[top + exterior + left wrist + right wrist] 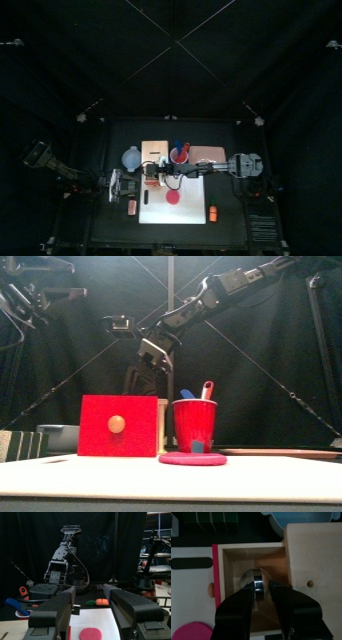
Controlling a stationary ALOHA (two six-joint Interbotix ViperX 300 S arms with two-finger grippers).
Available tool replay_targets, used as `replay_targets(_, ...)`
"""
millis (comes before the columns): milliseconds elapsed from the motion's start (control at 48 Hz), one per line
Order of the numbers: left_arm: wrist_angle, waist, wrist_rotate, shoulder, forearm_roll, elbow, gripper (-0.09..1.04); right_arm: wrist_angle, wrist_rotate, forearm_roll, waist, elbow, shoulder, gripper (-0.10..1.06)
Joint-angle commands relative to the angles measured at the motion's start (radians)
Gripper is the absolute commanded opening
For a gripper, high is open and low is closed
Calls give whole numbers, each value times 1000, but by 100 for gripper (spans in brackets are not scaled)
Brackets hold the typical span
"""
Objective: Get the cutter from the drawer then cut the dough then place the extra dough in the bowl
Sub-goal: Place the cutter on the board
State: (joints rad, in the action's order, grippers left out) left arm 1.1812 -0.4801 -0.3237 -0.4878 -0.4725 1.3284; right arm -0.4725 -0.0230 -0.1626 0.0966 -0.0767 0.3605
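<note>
Drawer open; the right hand looks clamped on the cutter, not yet lifted from inside it. Left hand hangs empty, jaws apart. Dough lies uncut on the white board near the bench's front edge; cutting and filling the bowl remain

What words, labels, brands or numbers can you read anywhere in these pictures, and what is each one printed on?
None can be read. The red drawer front, the red cup, the wooden box, the white cutting board and the cutter all show plain surfaces, with no print, label or number on them.
</note>
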Motion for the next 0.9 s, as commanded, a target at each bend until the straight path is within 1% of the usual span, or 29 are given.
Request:
replay_targets(21,5,2,0,-2,-3,-12,85,0,2,0,5,31,-15,67)
replay_targets(188,5,2,0,0,-5,-12,85,0,2,3,3,34,-6,65)
replay_targets(458,5,3,2,-2,-31,-6,85,-26,-2,8,-3,52,-12,53)
replay_targets(562,5,2,2,-2,-43,-3,85,-58,-2,11,-9,66,-23,52)
replay_targets(792,5,2,0,-2,-61,0,85,-123,-2,14,-37,118,-63,52)
replay_targets(896,5,2,2,-2,-69,2,85,-141,-2,14,-41,135,-83,52)
